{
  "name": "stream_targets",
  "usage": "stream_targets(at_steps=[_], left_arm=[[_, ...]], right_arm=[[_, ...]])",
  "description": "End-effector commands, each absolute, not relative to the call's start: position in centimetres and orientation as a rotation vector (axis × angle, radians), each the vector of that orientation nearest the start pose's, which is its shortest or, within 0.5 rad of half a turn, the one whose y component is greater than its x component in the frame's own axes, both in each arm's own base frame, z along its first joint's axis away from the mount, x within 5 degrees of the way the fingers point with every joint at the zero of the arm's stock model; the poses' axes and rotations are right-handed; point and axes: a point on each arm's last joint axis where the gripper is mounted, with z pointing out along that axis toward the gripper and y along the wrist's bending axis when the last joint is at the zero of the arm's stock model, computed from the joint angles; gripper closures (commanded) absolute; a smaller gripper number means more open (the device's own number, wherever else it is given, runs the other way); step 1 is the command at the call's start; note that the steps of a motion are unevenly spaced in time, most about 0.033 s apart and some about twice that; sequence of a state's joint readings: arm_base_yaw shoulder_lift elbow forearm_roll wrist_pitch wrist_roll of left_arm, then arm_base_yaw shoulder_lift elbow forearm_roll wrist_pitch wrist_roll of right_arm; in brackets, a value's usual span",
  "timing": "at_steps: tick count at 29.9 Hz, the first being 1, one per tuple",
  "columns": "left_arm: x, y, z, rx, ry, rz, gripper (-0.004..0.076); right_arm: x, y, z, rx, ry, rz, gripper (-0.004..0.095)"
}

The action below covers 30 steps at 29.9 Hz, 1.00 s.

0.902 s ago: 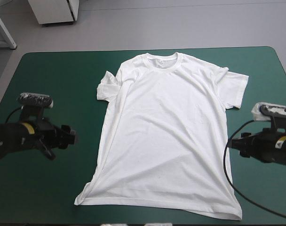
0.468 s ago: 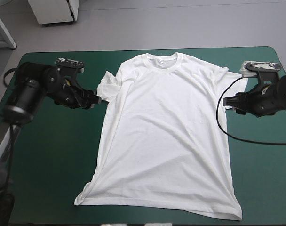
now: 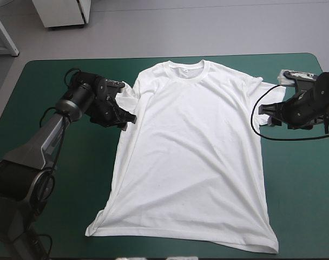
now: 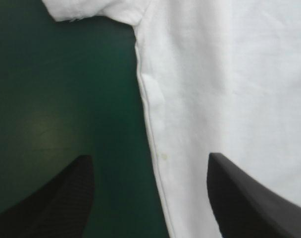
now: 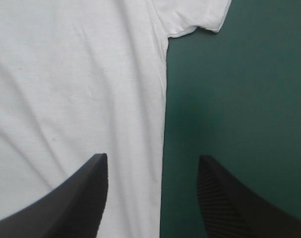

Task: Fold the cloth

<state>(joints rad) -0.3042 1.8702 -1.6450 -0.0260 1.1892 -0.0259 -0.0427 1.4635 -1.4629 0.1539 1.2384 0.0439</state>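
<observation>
T-shirt: white, short-sleeved, spread flat on the teal-green cover, collar toward the far edge.

Left gripper: black fingers parted, grasping nothing. The shirt's side seam runs between them, one finger over cloth and the other over bare cover, with the sleeve ahead.

Right gripper: fingers likewise apart and empty. The opposite side edge lies between them, sleeve hem ahead.

A desk with a teal-green cover and rounded far corners fills most of the high view. Beyond its far edge lies a smooth grey floor. On that floor, at the far left, stands a white cabinet, with a slanted white bar beside it.
</observation>
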Motion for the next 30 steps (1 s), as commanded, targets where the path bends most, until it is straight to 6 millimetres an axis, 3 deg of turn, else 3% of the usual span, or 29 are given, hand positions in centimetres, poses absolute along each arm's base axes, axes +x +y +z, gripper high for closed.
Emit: stream_targets(at_steps=[1,7,12,20,23,26,30], left_arm=[[38.4,-12.6,28.9,0.375,2.817,-0.123,0.0252],[40.7,-13.3,27.2,0.375,2.821,-0.122,0.0253],[42.2,-13.8,26.2,0.373,2.812,-0.123,0.0317],[42.7,-14.0,24.8,0.380,2.849,-0.120,0.0360],[42.7,-14.1,23.9,0.398,2.885,-0.117,0.0479],[42.5,-14.4,23.3,0.464,2.910,-0.128,0.0734],[42.5,-14.8,23.4,0.474,2.895,-0.134,0.0732]], right_arm=[[29.2,-0.1,38.8,0.136,2.618,0.212,0.0400],[29.3,-0.2,38.6,0.133,2.624,0.211,0.0444],[29.3,-0.2,38.6,0.131,2.624,0.211,0.0445],[29.4,-0.2,38.6,0.130,2.616,0.207,0.0445],[29.4,-0.2,38.6,0.130,2.614,0.207,0.0445],[29.4,-0.1,38.6,0.125,2.616,0.207,0.0445],[29.5,0.5,38.6,0.097,2.615,0.212,0.0445]])
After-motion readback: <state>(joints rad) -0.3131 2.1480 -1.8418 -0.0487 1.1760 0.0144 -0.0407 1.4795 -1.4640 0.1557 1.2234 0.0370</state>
